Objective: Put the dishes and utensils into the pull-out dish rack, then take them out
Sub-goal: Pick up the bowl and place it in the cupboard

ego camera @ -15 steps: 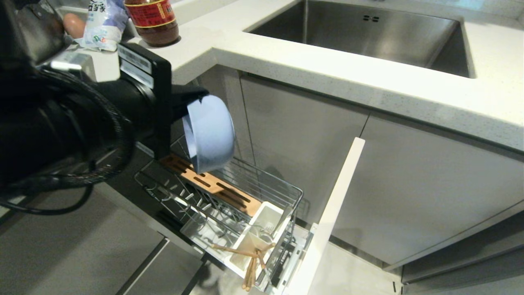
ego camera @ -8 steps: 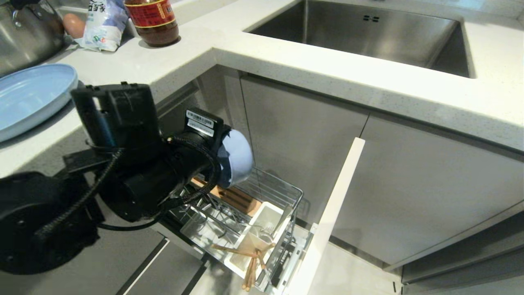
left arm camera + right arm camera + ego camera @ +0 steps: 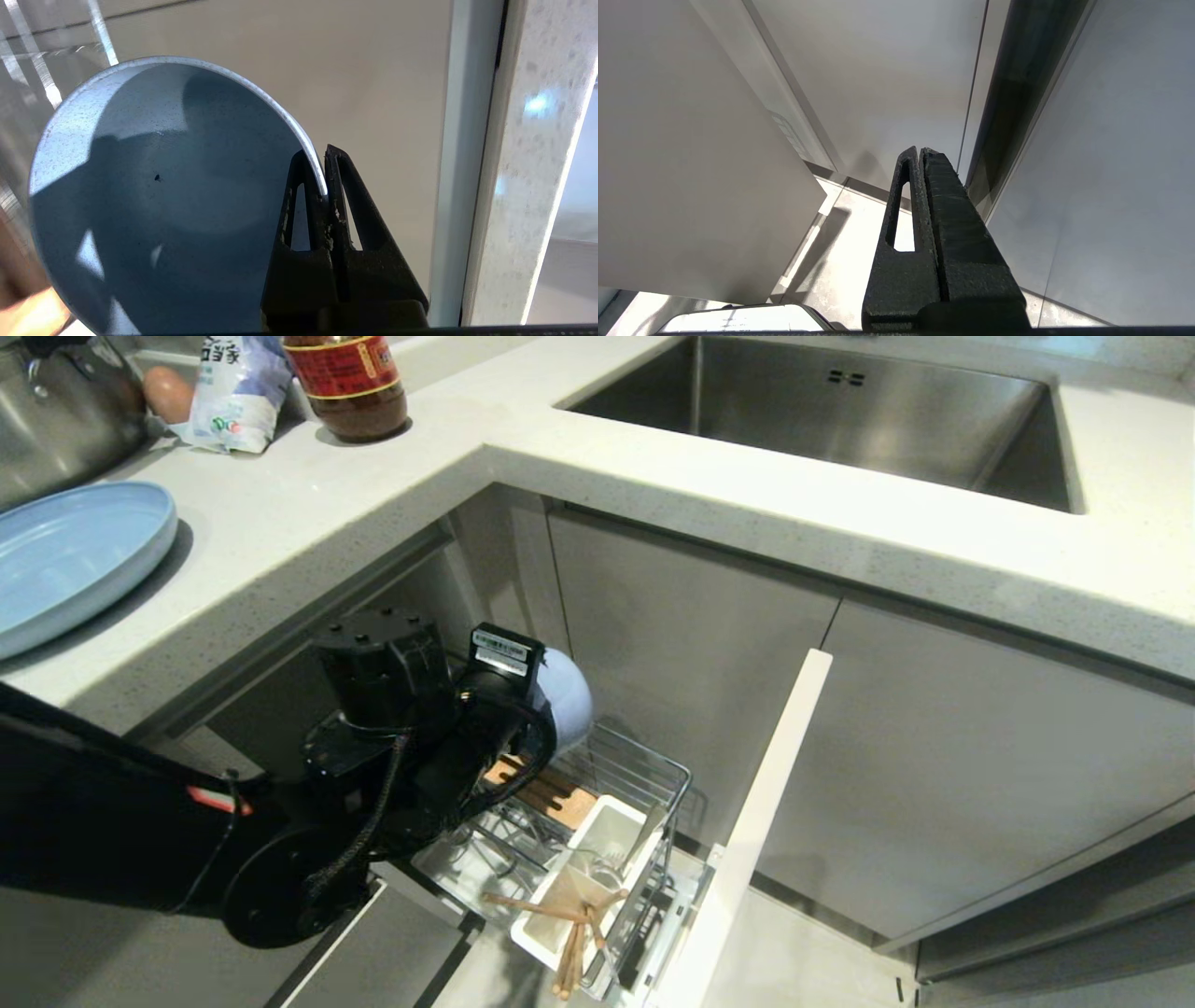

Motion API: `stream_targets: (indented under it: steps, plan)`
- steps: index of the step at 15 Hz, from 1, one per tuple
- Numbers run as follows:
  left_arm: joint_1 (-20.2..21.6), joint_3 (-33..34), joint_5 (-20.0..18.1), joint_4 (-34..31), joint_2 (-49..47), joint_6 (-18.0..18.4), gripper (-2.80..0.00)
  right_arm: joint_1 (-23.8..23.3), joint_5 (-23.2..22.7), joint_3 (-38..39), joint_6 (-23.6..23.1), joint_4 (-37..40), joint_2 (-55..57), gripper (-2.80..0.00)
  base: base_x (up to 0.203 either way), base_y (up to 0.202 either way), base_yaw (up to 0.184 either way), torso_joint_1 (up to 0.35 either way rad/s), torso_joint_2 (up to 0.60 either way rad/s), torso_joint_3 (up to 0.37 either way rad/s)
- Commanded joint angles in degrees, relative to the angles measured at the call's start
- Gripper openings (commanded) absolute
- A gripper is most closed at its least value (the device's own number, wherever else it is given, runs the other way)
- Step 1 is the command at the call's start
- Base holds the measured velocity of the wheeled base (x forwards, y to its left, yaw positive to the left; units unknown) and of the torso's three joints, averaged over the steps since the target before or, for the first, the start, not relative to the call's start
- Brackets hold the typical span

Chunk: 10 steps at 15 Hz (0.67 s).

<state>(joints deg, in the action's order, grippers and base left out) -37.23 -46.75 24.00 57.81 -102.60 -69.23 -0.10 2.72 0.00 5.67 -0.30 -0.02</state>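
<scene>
Left pincer (image 3: 323, 184) is clamped tight on the bowl (image 3: 159, 196), one finger inside the rim and one outside, and we can see it has dropped a good way over the last second: from up level with the bench edge down to just above the rack (image 3: 644, 775). In the head view the bowl (image 3: 565, 695) hangs on edge over the rack's far end, above the wooden strip (image 3: 560, 798), its mouth turned toward the arm. The arm has swung clear of the bench too, so the plate (image 3: 75, 555) is back in sight up there, waiting its turn. We read this as the loading leg: bowl nearly home, not yet set down, plate to follow. Chopsticks (image 3: 574, 919) already stick out of the white cup (image 3: 611, 835) at the rack's near end, with a glint of metal in there that we take for the fork and spoon.

The left wrist view gives us what the head view hides behind the arm: the pinch itself, right on the rim, and the bowl's empty inside. It shows only a few wires of the rack. The head view gives the layout but not the grip.

Right pincer (image 3: 921, 154) sits parked, fingers together and holding nothing, facing plain cabinet panels, out of the head view.
</scene>
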Motion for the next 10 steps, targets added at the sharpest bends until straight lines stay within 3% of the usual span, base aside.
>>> stream_targets:
  steps: [1, 10]
  plan:
    - [0.47, 0.06, 0.10, 4.16, -3.99, -0.38, -2.80, 0.01, 0.01, 0.00, 0.04, -0.05, -0.24, -2.80, 0.000, 0.000, 0.000, 0.000, 0.00, 0.000]
    - [1.45, 0.08, 0.08, 6.61, -7.91, -1.79, -2.80, 0.01, 0.01, 0.00, 0.04, -0.05, -0.15, -2.80, 0.000, 0.000, 0.000, 0.000, 0.00, 0.000]
